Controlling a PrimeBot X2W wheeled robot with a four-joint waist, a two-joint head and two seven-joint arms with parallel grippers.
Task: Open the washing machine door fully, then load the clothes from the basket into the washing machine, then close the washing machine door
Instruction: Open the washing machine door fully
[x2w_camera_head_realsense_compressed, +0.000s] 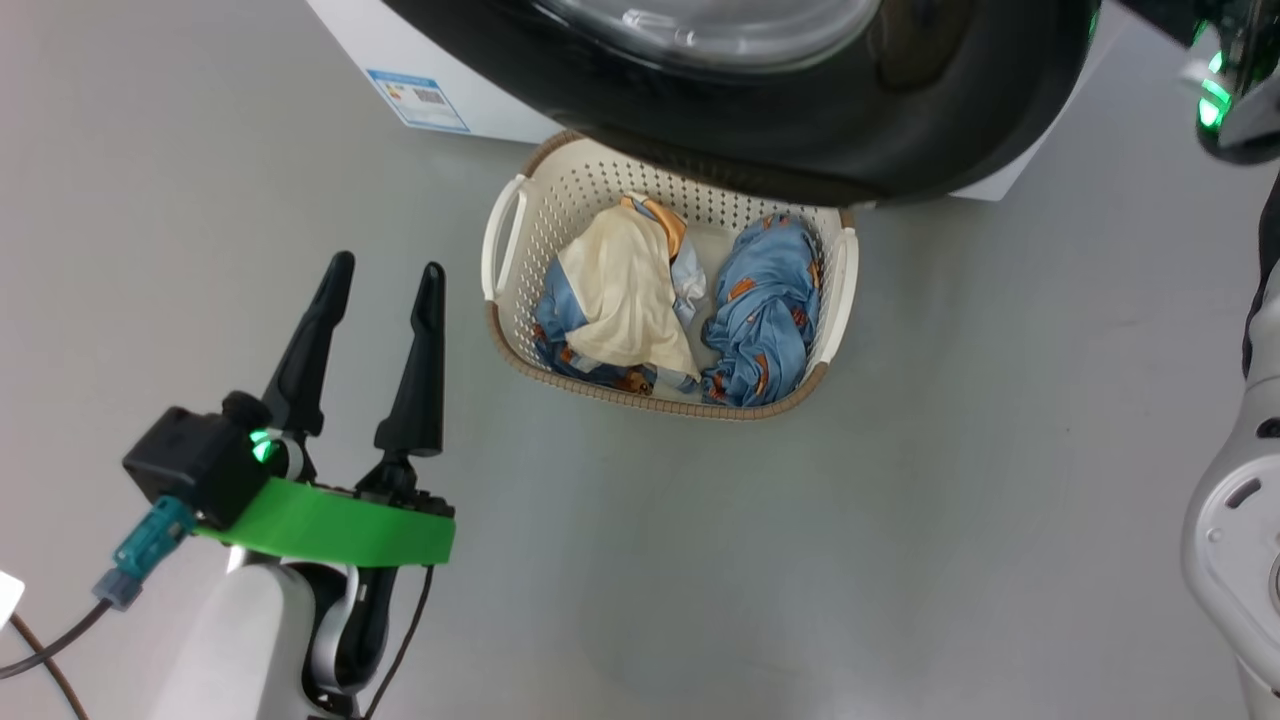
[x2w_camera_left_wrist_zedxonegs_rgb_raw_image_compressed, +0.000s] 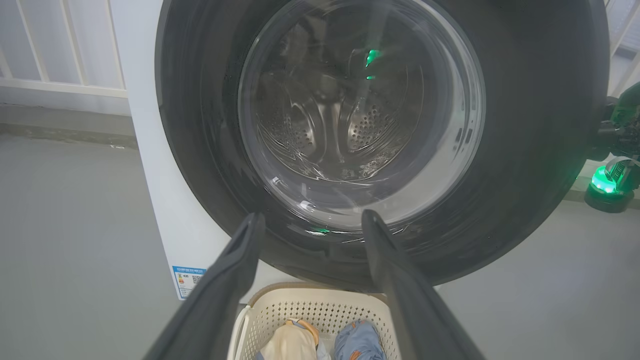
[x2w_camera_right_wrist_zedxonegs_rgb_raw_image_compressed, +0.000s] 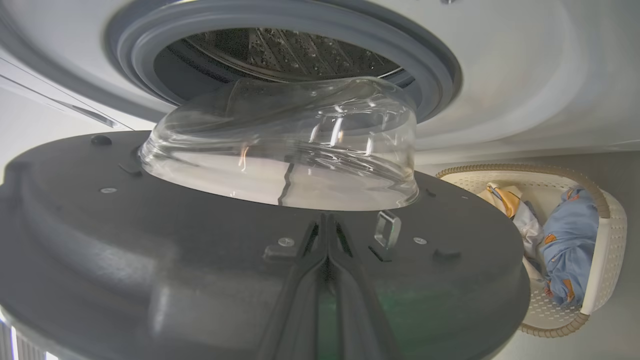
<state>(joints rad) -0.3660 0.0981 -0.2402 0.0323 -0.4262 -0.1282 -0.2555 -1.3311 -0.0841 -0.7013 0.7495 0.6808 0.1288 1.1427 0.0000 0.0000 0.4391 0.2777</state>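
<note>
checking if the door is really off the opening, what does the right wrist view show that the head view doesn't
Right wrist view: the grey gasket and steel drum, with the inner face of the washing machine door swung off them, and the right gripper shut at that face. Head view: the open left gripper and the blue label. Both: the basket holding the clothes.

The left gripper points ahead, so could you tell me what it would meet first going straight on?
Most likely the washing machine door, low on its glass front; the distance is hard to judge.
</note>
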